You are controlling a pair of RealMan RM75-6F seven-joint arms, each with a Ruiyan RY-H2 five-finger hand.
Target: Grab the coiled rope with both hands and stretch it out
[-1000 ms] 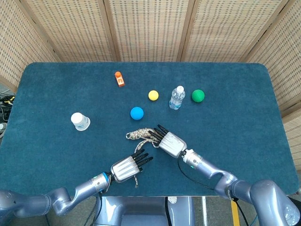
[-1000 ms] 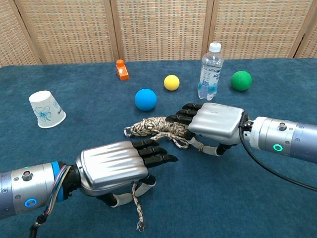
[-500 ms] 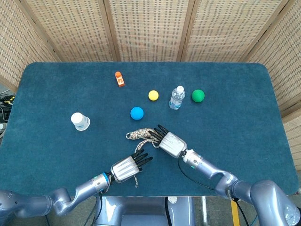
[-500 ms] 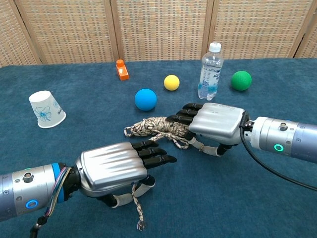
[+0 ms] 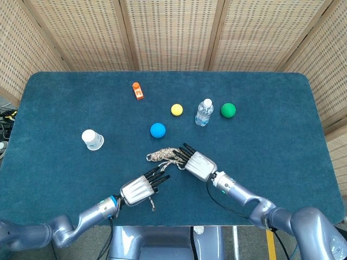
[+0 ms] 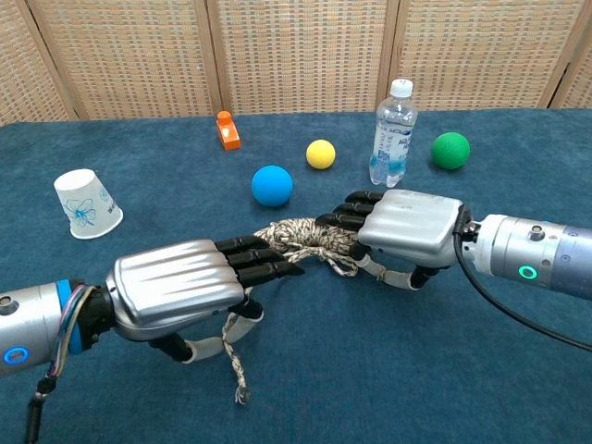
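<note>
Crowding the far side of the rope (image 6: pixel 301 236): blue ball (image 6: pixel 272 185) nearest, then yellow ball (image 6: pixel 321 154), water bottle (image 6: pixel 392 121), green ball (image 6: pixel 450 150) and orange block (image 6: pixel 227 130). Blocking the left: paper cup (image 6: pixel 87 203), lying well apart. Leaving open tabletop (image 5: pixel 282 135) to the right and along the near edge, beside left hand (image 6: pixel 176 285) and right hand (image 6: pixel 402 225).
</note>
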